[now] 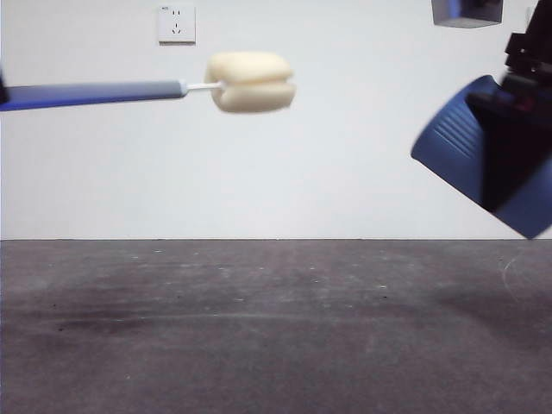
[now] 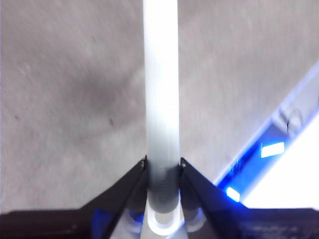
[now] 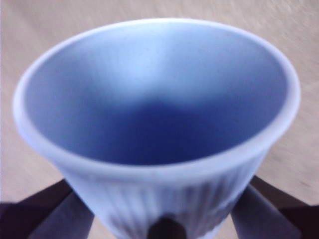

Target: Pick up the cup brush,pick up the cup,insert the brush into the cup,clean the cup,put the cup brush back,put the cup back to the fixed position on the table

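Above the dark, scuffed matte worktop (image 1: 276,328) both pick-ups look done, insertion and cleaning remaining: the cup brush (image 1: 250,82), cream sponge head on a slim grey handle, is pinched level by the left end effector (image 2: 163,164), well apart from the ribbed, tapering blue cup (image 1: 470,142) clamped tilted in the right end effector (image 3: 162,209)

We see the cup brush (image 1: 172,89) held level above the table (image 1: 259,336), well apart from the tilted cup (image 1: 470,151) at right.
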Controlling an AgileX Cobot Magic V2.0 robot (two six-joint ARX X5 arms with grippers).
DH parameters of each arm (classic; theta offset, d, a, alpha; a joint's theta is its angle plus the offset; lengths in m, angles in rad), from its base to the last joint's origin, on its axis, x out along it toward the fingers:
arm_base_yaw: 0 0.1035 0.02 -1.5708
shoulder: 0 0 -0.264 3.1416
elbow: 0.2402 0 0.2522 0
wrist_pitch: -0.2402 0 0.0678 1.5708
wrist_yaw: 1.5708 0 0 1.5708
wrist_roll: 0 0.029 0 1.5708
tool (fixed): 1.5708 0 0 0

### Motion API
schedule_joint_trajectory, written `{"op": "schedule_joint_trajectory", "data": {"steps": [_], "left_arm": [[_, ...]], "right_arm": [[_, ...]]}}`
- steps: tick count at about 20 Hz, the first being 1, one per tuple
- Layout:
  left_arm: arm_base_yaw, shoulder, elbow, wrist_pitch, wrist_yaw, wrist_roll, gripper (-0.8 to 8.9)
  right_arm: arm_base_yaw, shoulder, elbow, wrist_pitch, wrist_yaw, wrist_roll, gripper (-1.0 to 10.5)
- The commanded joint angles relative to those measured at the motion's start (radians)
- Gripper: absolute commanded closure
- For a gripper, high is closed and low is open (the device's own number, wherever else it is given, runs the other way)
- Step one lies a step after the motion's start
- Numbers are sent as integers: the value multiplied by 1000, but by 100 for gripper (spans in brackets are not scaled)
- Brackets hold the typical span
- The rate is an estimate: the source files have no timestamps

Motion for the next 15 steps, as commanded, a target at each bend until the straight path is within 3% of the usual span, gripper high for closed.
{"op": "schedule_joint_trajectory", "data": {"steps": [1,4,7,15], "left_arm": [[1,-2,0,-29,2,100,822],[-21,17,0,-68,3,132,822],[-79,65,0,-69,2,138,822],[-181,213,0,2,2,130,822]], "right_arm": [[23,2,2,-31,89,-122,964],[58,2,2,-52,183,-240,964],[97,2,2,-52,226,-341,964],[196,72,3,-6,380,-502,964]]}}
